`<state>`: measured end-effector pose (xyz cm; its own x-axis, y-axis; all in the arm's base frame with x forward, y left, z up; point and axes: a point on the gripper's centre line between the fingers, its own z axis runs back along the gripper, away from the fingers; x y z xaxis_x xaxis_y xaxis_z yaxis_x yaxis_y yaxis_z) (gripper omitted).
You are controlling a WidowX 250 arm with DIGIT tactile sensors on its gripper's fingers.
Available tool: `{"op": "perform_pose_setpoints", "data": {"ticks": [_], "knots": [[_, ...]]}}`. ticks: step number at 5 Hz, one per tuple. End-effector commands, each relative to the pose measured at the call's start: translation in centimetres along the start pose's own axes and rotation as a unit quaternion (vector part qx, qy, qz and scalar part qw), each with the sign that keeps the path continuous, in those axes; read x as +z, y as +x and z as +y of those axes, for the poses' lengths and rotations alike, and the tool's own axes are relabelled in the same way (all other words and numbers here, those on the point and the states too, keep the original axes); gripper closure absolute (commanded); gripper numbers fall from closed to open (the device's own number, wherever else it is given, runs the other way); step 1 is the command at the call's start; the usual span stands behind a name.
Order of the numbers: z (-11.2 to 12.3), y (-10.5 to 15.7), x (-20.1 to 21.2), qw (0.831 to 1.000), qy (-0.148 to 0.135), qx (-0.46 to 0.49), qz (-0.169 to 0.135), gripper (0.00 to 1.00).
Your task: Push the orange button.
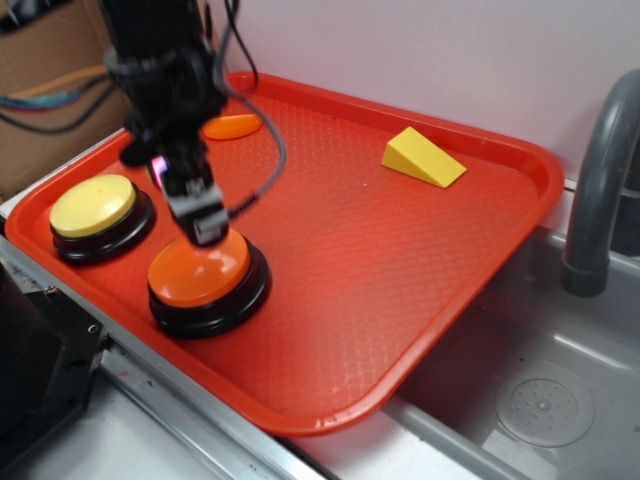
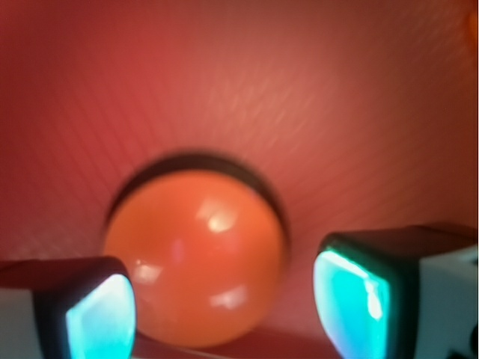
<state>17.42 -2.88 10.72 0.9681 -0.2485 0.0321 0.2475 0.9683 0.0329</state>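
The orange button [image 1: 198, 272], a glossy orange dome on a black round base, sits near the front left edge of the red tray [image 1: 400, 270]. My gripper [image 1: 207, 228] hangs straight over the back of the dome, very close to or touching it. In the wrist view the button [image 2: 194, 254] fills the lower middle, blurred. My gripper [image 2: 224, 310] is open there, with one teal-lit pad [image 2: 101, 321] at the left and the other at the right. Nothing is gripped between them.
A yellow-capped button [image 1: 93, 205] stands just left of the orange one. A flat orange half-moon slice [image 1: 232, 126] lies behind the arm, and a yellow wedge [image 1: 423, 158] lies at the tray's back right. A grey sink [image 1: 540, 400] and faucet [image 1: 600, 180] are on the right.
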Motion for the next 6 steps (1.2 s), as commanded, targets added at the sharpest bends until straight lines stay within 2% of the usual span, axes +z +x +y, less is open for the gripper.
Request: {"op": "perform_pose_setpoints", "data": {"ticks": [1,2,3,5,6], "knots": [[3.2,1.0,3.6,0.999,0.021,0.043,0.001,0.00],[3.1,1.8,3.6,0.999,0.028,0.044,0.016,0.00],[3.4,2.3,4.0,0.998,0.021,0.052,0.019,0.00],[3.7,2.5,5.5,0.998,0.006,0.066,0.002,0.00],[3.0,2.6,6.0,0.998,0.013,0.065,0.011,0.00]]}}
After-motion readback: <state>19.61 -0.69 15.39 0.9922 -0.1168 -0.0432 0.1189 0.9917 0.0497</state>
